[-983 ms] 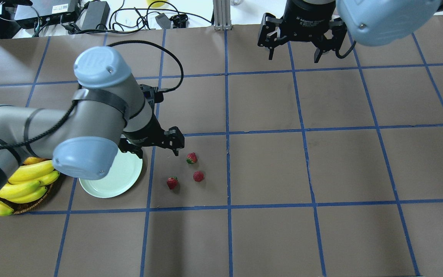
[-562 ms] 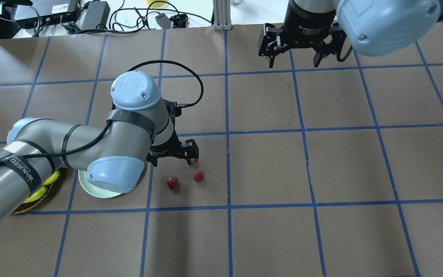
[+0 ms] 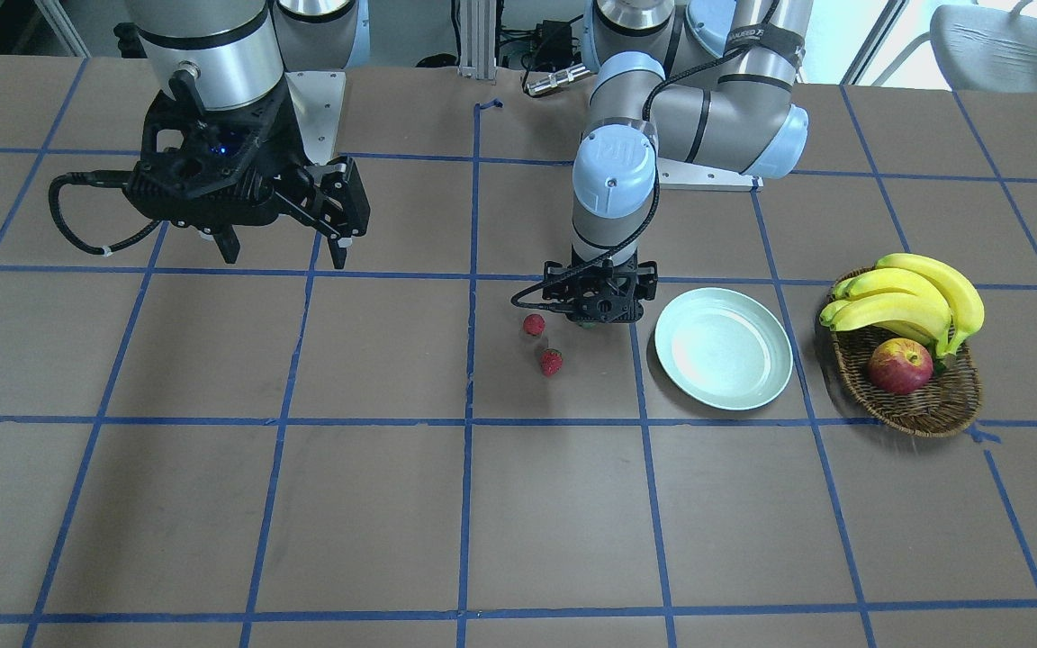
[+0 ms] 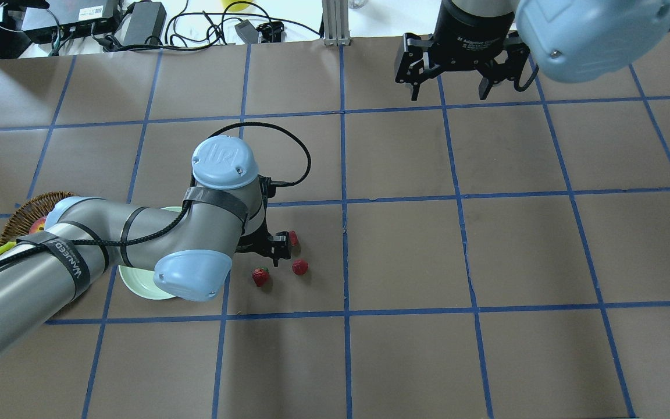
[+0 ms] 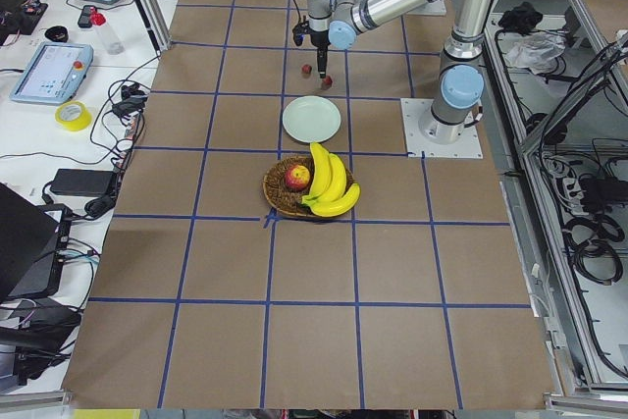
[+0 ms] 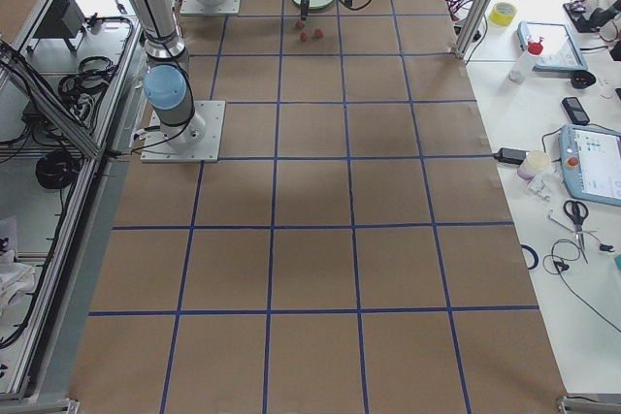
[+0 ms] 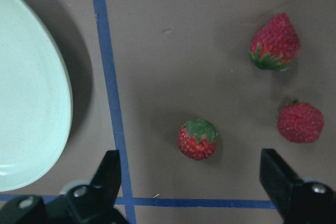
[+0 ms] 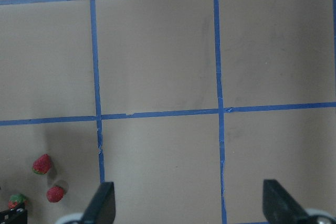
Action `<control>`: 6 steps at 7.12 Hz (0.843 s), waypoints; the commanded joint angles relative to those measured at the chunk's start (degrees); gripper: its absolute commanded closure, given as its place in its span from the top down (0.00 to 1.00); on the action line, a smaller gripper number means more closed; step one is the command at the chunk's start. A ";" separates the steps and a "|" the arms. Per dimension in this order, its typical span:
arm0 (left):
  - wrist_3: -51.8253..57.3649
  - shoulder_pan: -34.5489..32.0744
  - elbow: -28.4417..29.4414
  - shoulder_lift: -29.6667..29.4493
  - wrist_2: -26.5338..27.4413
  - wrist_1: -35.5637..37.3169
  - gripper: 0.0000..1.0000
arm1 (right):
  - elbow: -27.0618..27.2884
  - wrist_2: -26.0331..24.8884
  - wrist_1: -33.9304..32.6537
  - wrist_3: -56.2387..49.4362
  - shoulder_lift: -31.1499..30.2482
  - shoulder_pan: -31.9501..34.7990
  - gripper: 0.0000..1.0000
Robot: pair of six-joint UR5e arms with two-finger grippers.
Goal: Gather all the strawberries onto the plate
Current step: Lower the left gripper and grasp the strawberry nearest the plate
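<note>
Standing wide apart, the fingers [image 7: 109, 174] of the left gripper [image 7: 191, 169] hang low over the matte brown table [image 7: 210, 3]. One strawberry [image 7: 198, 139] lies between them, clear of both, plump and pitted with seeds, its green leafy cap turned toward the wrist camera. A second strawberry [image 7: 274, 40] and a third strawberry [image 7: 300, 123] lie on the table just beside it, all three apart from one another. The plate [image 3: 724, 360], round, shallow, glossy and pale mint green with a raised rim, sits near the berries across a blue tape line [image 7: 107, 77] and holds nothing. Beyond it, a brown wicker basket [image 3: 933, 409] holds a bunch of yellow bananas [image 3: 915, 297] and a red-yellow apple [image 3: 899, 366]. The right gripper [image 4: 450, 87] hangs well apart from the berries, its fingers also spread, gripping nothing.
</note>
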 commanded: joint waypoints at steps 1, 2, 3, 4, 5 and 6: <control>0.14 0.00 -0.05 -2.09 -0.18 0.51 0.94 | -1.12 -0.02 0.41 0.02 -0.28 -3.22 1.00; 0.14 0.00 -0.13 -2.80 -0.18 0.60 0.94 | -0.95 -0.19 0.58 -0.07 -0.63 -3.59 1.00; 0.14 0.00 -0.13 -3.33 -0.18 0.60 0.94 | -0.25 0.07 0.59 0.02 -1.25 -3.42 1.00; 0.14 0.00 -0.13 -3.68 -0.44 0.60 0.94 | 0.02 0.16 0.85 0.02 -1.51 -3.33 1.00; 0.14 0.00 -0.13 -4.21 -1.84 0.60 0.94 | 0.11 0.25 0.76 0.02 -1.52 -3.33 1.00; 0.14 0.00 -0.13 -4.48 -1.85 0.69 0.93 | 0.11 0.25 0.76 -0.07 -1.52 -3.33 1.00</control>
